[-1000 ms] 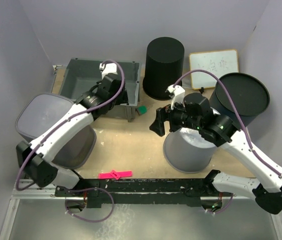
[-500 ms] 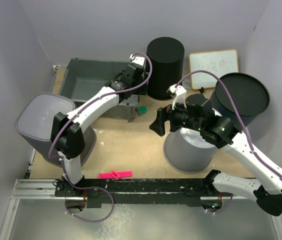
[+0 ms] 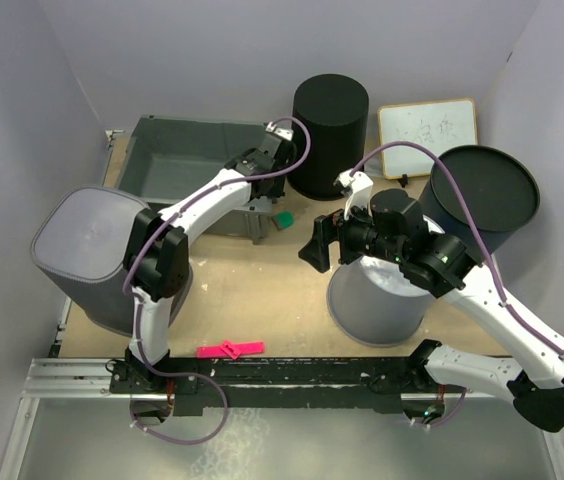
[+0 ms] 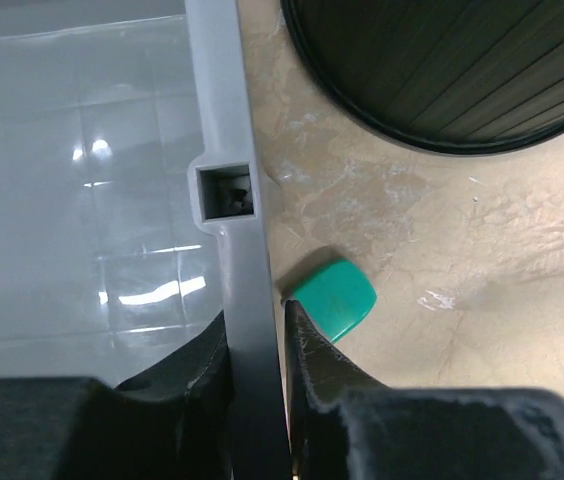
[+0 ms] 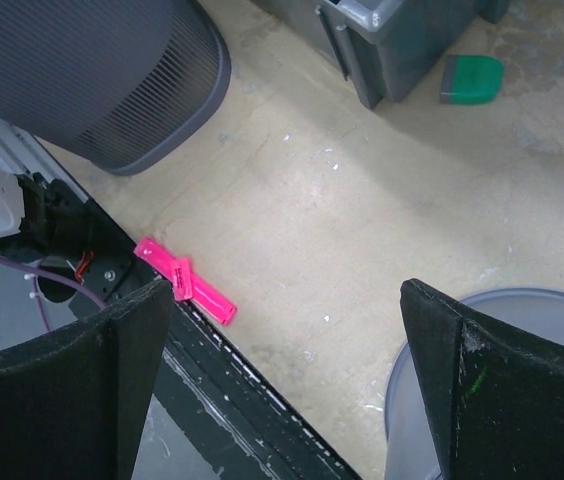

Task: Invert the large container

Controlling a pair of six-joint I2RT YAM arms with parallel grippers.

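Observation:
The large container (image 3: 177, 165) is a grey rectangular bin standing upright at the back left. My left gripper (image 3: 261, 197) reaches over its right wall near the front corner. In the left wrist view the left gripper (image 4: 255, 335) is shut on the container's rim (image 4: 224, 120), one finger inside the bin and one outside. My right gripper (image 3: 318, 243) hangs wide open over the table's middle, holding nothing. The right wrist view shows the right gripper (image 5: 287, 330) above bare tabletop, with the container's corner (image 5: 392, 40) far off.
A small green block (image 4: 337, 297) lies just outside the gripped wall. A black round bin (image 3: 329, 135) stands right behind it. A grey ribbed bin (image 3: 92, 250) sits left, a grey upturned tub (image 3: 377, 300) under the right arm, a dark bin (image 3: 482, 195) and whiteboard (image 3: 427, 135) right. A pink clip (image 3: 230, 349) lies near.
My left arm swung right from over the bin's inside to its right wall, and its jaws closed onto the rim. The right arm stayed still.

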